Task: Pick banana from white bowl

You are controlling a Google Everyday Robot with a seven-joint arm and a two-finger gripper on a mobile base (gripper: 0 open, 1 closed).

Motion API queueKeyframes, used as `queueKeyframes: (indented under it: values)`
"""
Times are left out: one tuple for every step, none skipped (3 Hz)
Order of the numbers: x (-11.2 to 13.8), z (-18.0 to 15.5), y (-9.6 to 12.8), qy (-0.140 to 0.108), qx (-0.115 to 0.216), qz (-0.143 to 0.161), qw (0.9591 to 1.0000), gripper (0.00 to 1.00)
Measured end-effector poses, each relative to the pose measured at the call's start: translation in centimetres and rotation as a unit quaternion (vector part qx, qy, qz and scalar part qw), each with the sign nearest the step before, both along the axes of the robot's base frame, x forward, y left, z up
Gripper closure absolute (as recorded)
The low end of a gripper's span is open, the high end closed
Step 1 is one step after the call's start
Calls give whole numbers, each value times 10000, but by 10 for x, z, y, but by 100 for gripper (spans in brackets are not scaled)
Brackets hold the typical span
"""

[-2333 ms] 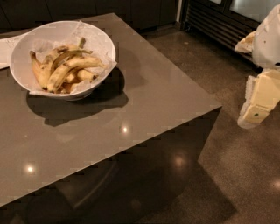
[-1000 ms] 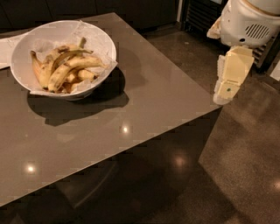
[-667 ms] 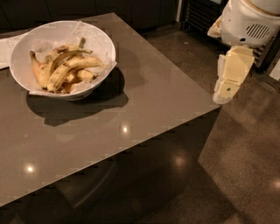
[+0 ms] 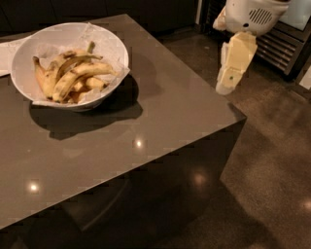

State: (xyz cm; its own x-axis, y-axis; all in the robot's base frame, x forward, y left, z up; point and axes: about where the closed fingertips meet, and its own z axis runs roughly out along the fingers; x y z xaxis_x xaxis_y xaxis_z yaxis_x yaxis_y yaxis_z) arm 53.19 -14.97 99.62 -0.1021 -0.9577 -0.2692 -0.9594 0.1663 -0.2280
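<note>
The white bowl (image 4: pixel 115 46) stands on the far left of the dark table (image 4: pixel 160 121), lined with crinkled white paper. Several yellow, brown-spotted bananas (image 4: pixel 73 75) lie heaped inside it. My gripper (image 4: pixel 225 87) hangs at the upper right, pale yellow under the white arm housing (image 4: pixel 252 14), pointing down. It is off the table's right edge near the far right corner, well to the right of the bowl and apart from it, with nothing in it.
A white sheet (image 4: pixel 8 54) lies on the table at the far left behind the bowl. The table's front and right edges drop to a glossy dark floor (image 4: pixel 272 170). A dark grilled cabinet (image 4: pixel 284 46) stands behind the gripper.
My gripper has moved left and farther back, from out over the floor to close beside the table's right edge. The bowl and bananas have not moved.
</note>
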Motion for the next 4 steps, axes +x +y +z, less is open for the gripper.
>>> queueKeyframes:
  values:
    - [31, 10, 25, -21, -25, 193, 9998, 0]
    - [38, 17, 33, -192, 61, 220, 9996, 0]
    - [45, 18, 38, -267, 304, 350, 9986, 0]
    - [59, 27, 69, -335, 382, 778, 9957, 0]
